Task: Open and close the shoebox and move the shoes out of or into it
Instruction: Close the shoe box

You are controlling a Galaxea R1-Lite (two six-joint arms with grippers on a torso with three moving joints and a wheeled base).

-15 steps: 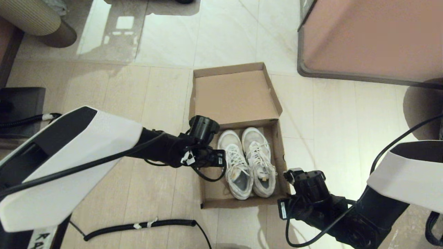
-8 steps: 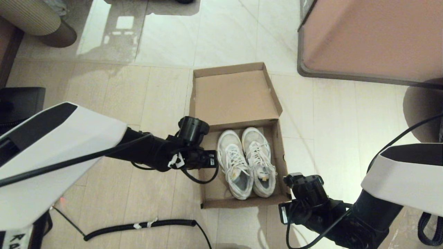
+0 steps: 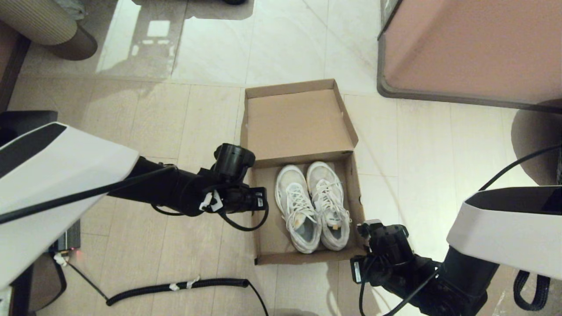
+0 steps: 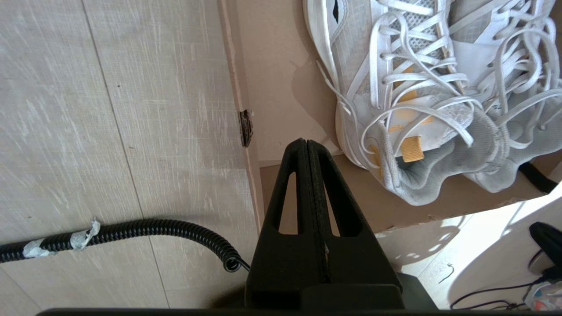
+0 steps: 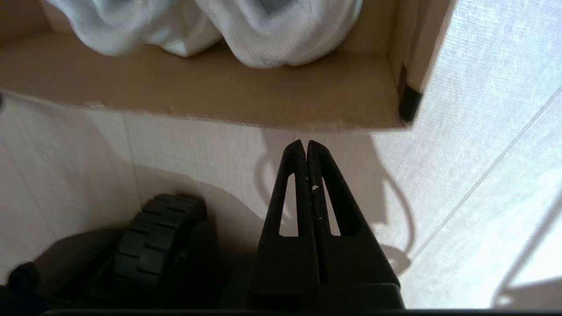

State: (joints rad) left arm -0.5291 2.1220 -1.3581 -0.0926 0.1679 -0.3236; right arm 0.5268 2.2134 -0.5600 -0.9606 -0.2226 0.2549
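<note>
The brown cardboard shoebox (image 3: 307, 257) lies open on the floor, its flap lid (image 3: 298, 123) folded back on the far side. Both white sneakers (image 3: 312, 206) rest side by side inside it, toes toward the lid. My left gripper (image 3: 259, 203) hovers at the box's left wall, shut and empty; in the left wrist view its tips (image 4: 306, 143) sit over the box floor beside the nearer shoe (image 4: 395, 92). My right gripper (image 3: 356, 268) is shut and empty just outside the near right corner. In the right wrist view its tips (image 5: 306, 143) stand short of the box's front wall (image 5: 210, 98).
A large pinkish-brown cabinet (image 3: 470, 48) with a grey rim stands at the far right. A black coiled cable (image 3: 175, 287) runs across the floor near the box's front left. A round beige pouf (image 3: 48, 26) sits far left. The robot's wheel (image 5: 160, 237) lies below the right gripper.
My left arm has drawn back leftward, from beside the left shoe to the box's left wall. The right arm has shifted slightly nearer to me. Box and shoes have not moved.
</note>
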